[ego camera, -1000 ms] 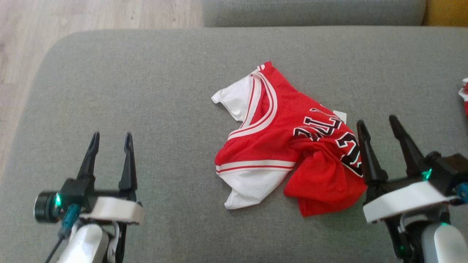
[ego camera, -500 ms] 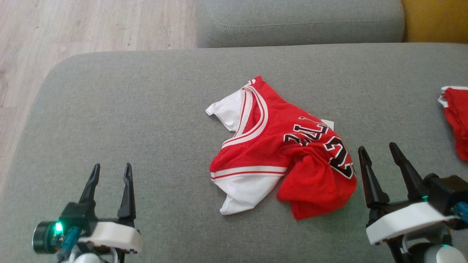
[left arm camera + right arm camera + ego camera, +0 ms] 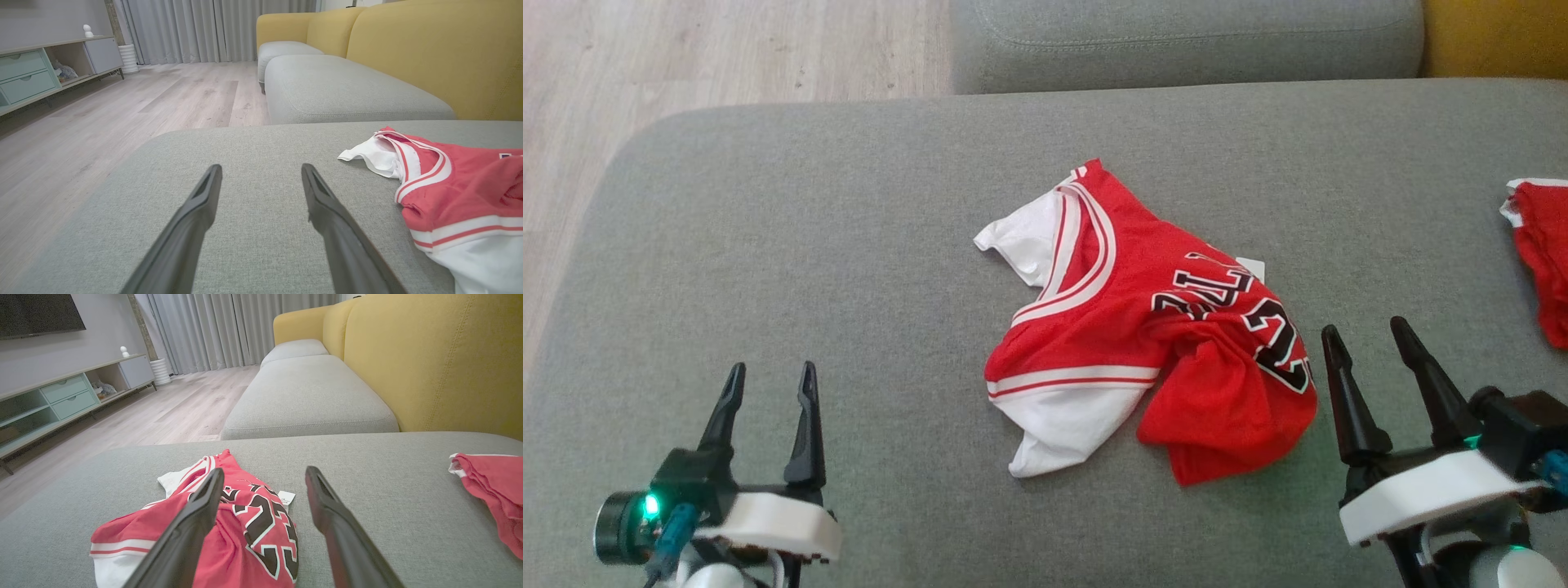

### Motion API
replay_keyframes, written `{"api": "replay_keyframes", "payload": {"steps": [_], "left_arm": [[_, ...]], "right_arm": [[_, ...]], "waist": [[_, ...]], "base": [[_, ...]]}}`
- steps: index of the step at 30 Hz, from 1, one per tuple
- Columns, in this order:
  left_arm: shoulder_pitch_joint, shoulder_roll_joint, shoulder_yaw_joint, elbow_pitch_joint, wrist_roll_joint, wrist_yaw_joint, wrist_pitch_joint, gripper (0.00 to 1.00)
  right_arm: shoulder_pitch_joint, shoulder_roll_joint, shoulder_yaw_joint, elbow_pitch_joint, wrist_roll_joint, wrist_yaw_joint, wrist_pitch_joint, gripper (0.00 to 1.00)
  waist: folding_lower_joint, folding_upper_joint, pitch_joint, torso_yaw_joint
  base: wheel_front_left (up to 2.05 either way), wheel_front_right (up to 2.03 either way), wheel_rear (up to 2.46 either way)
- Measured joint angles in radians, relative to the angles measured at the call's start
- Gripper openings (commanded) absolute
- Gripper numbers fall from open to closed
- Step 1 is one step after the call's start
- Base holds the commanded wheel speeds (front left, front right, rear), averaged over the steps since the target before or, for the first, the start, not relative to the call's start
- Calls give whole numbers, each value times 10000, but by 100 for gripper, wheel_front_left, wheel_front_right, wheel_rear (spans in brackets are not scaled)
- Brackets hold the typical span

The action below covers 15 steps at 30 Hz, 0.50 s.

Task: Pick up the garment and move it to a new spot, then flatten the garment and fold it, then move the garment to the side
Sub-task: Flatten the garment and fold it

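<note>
Presently both grippers stand fully spread and hold nothing. Left gripper (image 3: 772, 367) hangs over bare grey cushion (image 3: 849, 237), well apart from the garment (image 3: 1094, 327). Right gripper (image 3: 1364, 327) sits just beside the garment's right edge, with no cloth between its long, dark, tapered fingers (image 3: 192, 522); whether the tips touch the cushion cannot be told. Garment lies crumpled near the cushion's middle: thin red jersey cloth, white panels at the near and left sides, and red-and-white striped trim curving round an opening. Black letters outlined in white are broken up by folds. Lower right part is bunched into soft creases, and a small white tag (image 3: 1250, 268) pokes out at the far edge. Cushion is coarse woven fabric with a rounded corner. A second red cloth (image 3: 1543, 261) with a white edge lies at the far right. Pale wood-plank floor (image 3: 727, 49) beyond; yellow backrest (image 3: 429, 363) with stitched seams.
</note>
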State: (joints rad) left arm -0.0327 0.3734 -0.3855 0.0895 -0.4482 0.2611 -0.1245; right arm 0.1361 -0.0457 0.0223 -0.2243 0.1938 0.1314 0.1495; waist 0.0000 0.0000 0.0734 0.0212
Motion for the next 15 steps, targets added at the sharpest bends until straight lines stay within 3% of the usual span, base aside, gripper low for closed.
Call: {"api": "replay_keyframes", "payload": {"steps": [8,12,15], "left_arm": [[-102,-10,-146,2,2,-69,75,100],[-728,-161,-947,61,-25,-765,667,100],[-1537,-709,-1632,393,-330,-1538,1289,100]], "right_arm": [[-9,0,-4,42,90,0,-12,100],[-46,2,4,10,102,0,-12,100],[-100,2,48,-10,102,0,-10,100]], "waist": [[0,0,132,-33],[0,0,354,-9],[0,0,602,-3]], "base": [[0,0,0],[0,0,0],[0,0,0]]}}
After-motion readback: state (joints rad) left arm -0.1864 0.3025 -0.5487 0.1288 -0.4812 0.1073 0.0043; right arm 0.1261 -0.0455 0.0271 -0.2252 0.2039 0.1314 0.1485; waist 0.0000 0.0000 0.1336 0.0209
